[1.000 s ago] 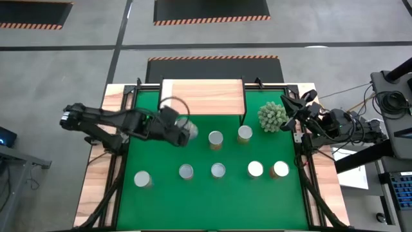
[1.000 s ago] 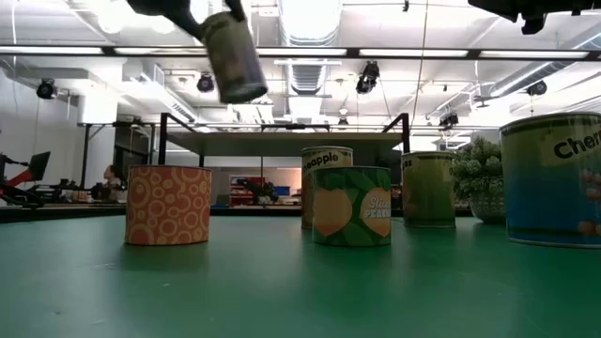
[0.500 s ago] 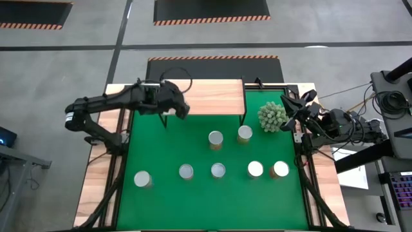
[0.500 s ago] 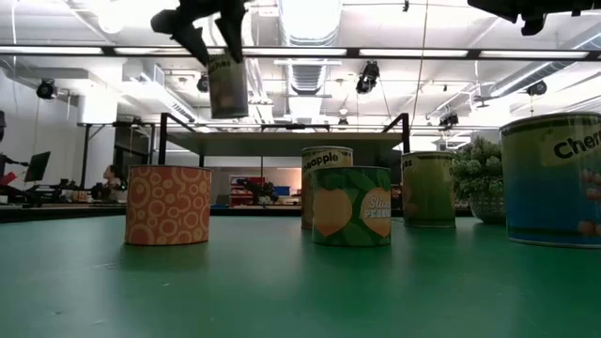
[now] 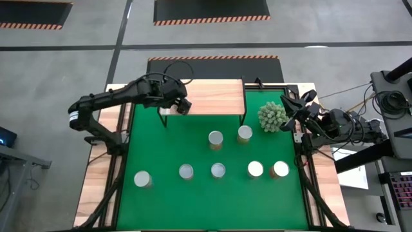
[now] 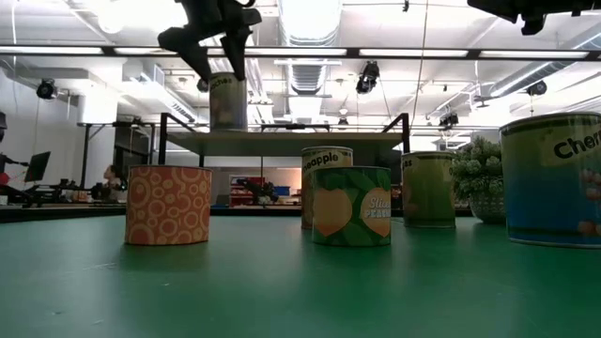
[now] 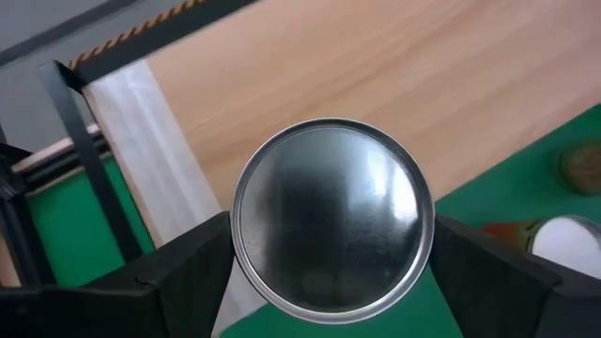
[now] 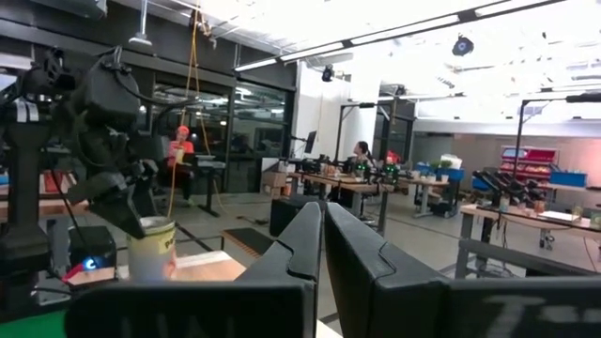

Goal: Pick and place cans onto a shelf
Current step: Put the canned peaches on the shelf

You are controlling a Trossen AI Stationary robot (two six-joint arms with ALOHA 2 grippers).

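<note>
My left gripper (image 5: 178, 105) is shut on a can (image 6: 228, 101) over the left front corner of the light-wood shelf (image 5: 212, 95). The left wrist view shows the can's silver top (image 7: 331, 214) between my two fingers. The can stands upright with its bottom at the shelf's top; I cannot tell whether it touches. Several other cans stand on the green mat (image 5: 161, 151), such as one at the near left (image 5: 142, 179) and one in the middle (image 5: 215, 138). My right gripper (image 8: 322, 246) is shut and empty at the table's right edge (image 5: 290, 106). My left gripper pinches the can by its round side wall just below the top rim (image 7: 238, 230), one finger (image 7: 178, 272) on each side. The fingers come from above, pointing down. The can is upright below the fingers at the shelf's left end.
A spiky pale-green plant (image 5: 272, 116) stands on the mat right of the shelf. Cans in two rows fill the mat's middle and near right (image 5: 255, 169). The shelf's black legs (image 6: 164, 139) stand at the mat's far side. People show in the room beyond (image 8: 181, 150).
My left gripper has carried the can from above the mat toward the table's far edge, to the shelf's left front corner. The can, tilted a second ago, now stands upright and sits lower, at the shelf's top. The gripper has stayed shut on it.
</note>
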